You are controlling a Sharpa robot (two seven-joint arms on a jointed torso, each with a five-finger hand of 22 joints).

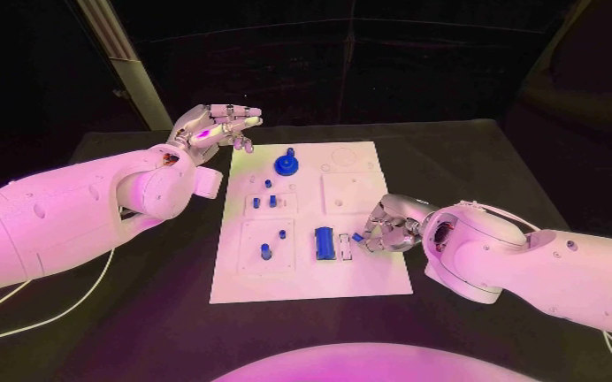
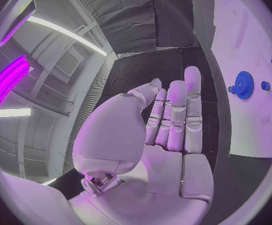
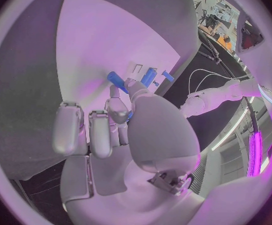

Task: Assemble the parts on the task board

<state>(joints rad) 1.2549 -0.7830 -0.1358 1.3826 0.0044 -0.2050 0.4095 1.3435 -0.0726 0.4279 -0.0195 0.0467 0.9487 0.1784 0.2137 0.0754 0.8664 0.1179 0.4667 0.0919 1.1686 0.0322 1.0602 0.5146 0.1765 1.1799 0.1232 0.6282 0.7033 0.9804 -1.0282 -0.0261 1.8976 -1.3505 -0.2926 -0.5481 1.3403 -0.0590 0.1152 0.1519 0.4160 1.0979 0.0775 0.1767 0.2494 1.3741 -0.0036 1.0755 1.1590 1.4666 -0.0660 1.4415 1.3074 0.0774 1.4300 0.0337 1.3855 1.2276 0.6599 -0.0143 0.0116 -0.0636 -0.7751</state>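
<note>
The white task board (image 1: 351, 280) lies in the middle of the black table. A blue gear (image 1: 287, 165) (image 2: 243, 85) stands near the board's far end. Small blue pegs (image 1: 264, 201) sit mid-board, and two more (image 1: 265, 250) sit lower down. A blue block (image 1: 325, 242) (image 3: 148, 76) stands beside a narrow slot. My right hand (image 1: 393, 223) (image 3: 130, 130) hovers over the board's right edge and pinches a small blue peg (image 1: 358, 237) (image 3: 116, 79) between thumb and finger, just right of the block. My left hand (image 1: 217, 130) (image 2: 167, 130) hovers off the board's far left corner, fingers stretched out, holding nothing.
A slanted metal post (image 1: 121, 46) stands behind the table at the back left. A thin white cable (image 1: 64, 302) runs over the table under my left arm. Bare black tabletop (image 1: 459, 156) lies right of the board's far half.
</note>
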